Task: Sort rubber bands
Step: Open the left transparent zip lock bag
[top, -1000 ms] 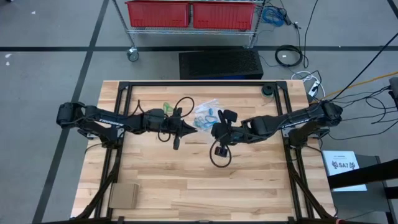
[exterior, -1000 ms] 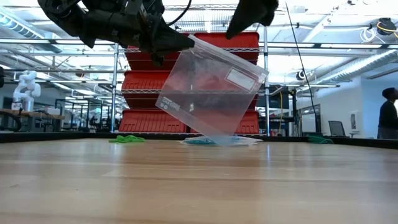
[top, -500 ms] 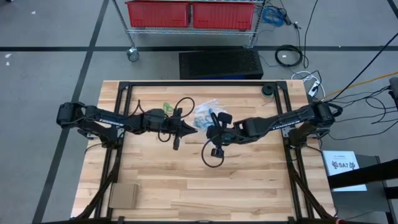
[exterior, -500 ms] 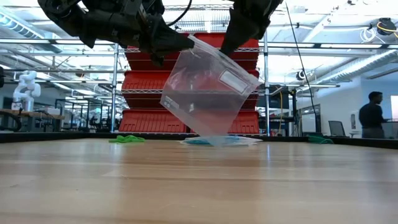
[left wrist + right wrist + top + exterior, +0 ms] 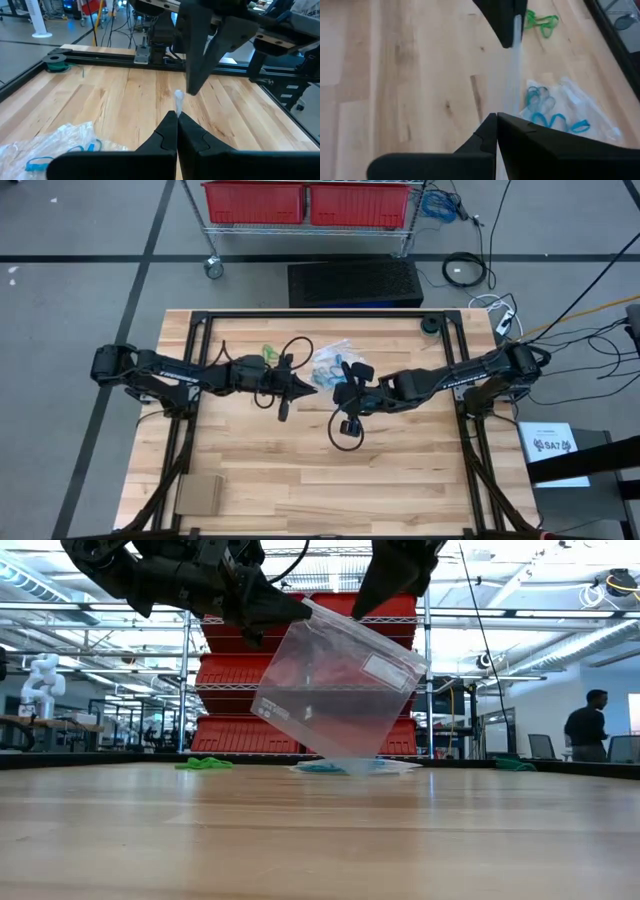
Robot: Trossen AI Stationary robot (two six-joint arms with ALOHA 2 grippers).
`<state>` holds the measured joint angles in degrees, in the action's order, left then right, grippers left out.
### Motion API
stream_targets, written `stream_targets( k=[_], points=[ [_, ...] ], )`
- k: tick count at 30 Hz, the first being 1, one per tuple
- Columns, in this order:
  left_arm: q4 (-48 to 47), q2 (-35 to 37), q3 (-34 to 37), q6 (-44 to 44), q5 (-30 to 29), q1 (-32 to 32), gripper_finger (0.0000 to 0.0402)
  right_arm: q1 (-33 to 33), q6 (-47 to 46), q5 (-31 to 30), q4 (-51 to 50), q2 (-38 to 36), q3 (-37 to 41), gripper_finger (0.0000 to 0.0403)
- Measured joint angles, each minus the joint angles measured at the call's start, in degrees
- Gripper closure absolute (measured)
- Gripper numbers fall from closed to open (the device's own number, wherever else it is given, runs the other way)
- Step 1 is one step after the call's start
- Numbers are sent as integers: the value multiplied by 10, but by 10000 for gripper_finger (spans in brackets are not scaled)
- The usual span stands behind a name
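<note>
A: Since the earlier frame, right gripper (image 5: 372, 602) moved in, now pinched shut on clear bag (image 5: 335, 690); left gripper (image 5: 300, 608) clamps the other corner.

B: Rubber bands (image 5: 547, 114) lie on desk (image 5: 400, 460). Advice: spread the mouth evenly.

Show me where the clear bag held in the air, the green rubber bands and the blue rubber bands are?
clear bag (image 5: 335, 690): low view, middle of its face.
green rubber bands (image 5: 540, 22): right wrist view, middle of the cluster.
blue rubber bands (image 5: 551, 119): right wrist view, one bright loop.
</note>
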<state>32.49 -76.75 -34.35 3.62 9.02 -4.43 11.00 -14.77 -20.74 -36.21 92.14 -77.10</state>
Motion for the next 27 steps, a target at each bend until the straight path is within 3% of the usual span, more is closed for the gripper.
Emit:
stream_targets(
  k=[6,20,27],
  points=[
    [0,0,0,0,0,0,401,0,5,-35,-3,0,0,403],
    [0,0,0,0,0,0,401,-3,11,-16,-6,5,0,403],
    [0,0,0,0,0,0,401,-9,22,-48,-5,4,0,403]
  ],
)
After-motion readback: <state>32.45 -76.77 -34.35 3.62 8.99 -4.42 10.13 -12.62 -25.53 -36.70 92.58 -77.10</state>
